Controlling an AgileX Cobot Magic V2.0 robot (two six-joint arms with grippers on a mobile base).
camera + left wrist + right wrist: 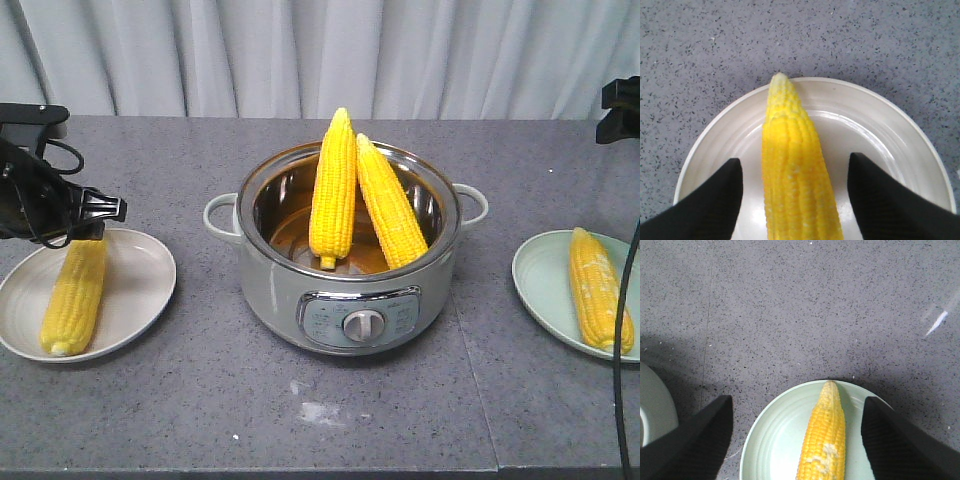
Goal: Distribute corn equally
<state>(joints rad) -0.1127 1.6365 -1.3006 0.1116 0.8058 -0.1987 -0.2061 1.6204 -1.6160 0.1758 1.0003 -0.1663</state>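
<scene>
Two corn cobs stand leaning together inside the steel cooker pot at the table's middle. A third cob lies on the white plate at the left. My left gripper hangs open just over its far tip. In the left wrist view that gripper straddles the cob with a gap on each side. Another cob lies on the pale green plate at the right. My right gripper is open well above that cob, holding nothing.
The pot has side handles and a front dial. Its rim shows at the left of the right wrist view. A black cable hangs over the green plate. Grey curtains close off the back.
</scene>
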